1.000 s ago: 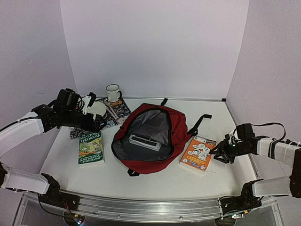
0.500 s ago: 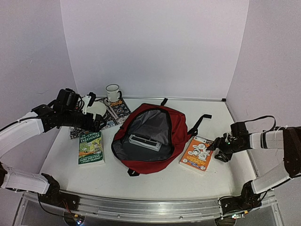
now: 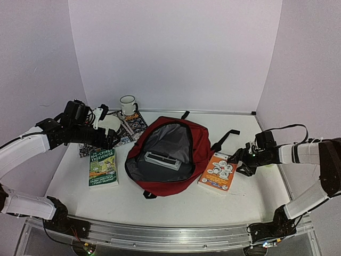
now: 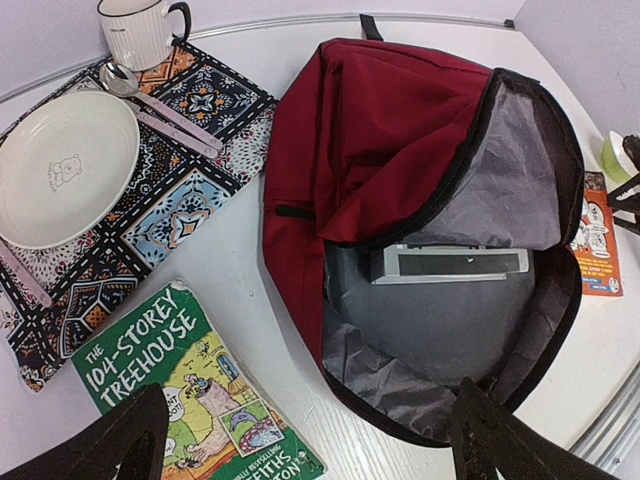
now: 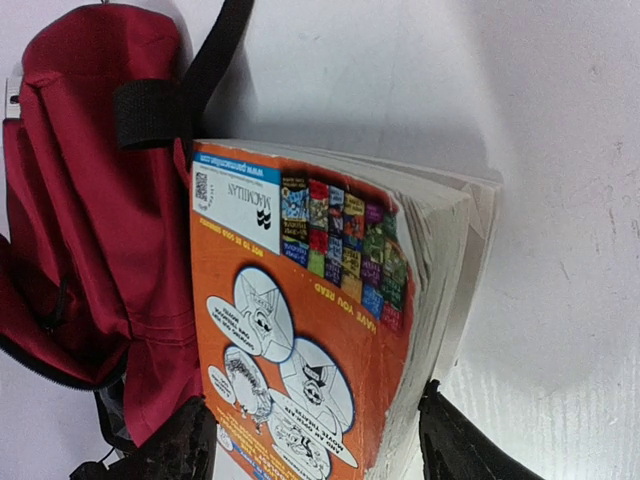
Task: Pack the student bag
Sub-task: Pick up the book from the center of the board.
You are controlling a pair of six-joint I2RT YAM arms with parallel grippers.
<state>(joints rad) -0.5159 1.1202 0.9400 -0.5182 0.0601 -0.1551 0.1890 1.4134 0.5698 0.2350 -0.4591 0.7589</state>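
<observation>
1. The left gripper [image 4: 308, 392] hangs in the air over the left part of the tabletop [image 3: 160, 208]. Its jaws are wide apart and hold nothing.
2. A patterned mat [image 4: 200, 190] lies at about 10 o'clock from the bag. On the mat is a white plate [image 4: 65, 165] with a spoon [image 4: 150, 100] beside it. A white mug [image 4: 140, 30] stands at the mat's far corner.
3. A green book [image 4: 190, 390] lies flat at 9 o'clock from the bag, just near of the mat.
4. The student bag [image 3: 197, 144] lies in the middle of the tabletop. It is dark red with grey cloth inside. It is unzipped, and the mouth gapes toward about 7 o'clock. A long grey box [image 4: 450, 262] lies inside it. One black strap points to 2 o'clock.
5. An orange book [image 3: 217, 173] lies at about 4 o'clock from the bag, right up against the bag's side.
6. The right gripper [image 5: 312, 400] is low at the orange book's right end. One finger sits on each side of the book. I cannot tell if the jaws are squeezing the book or are only next to it.
</observation>
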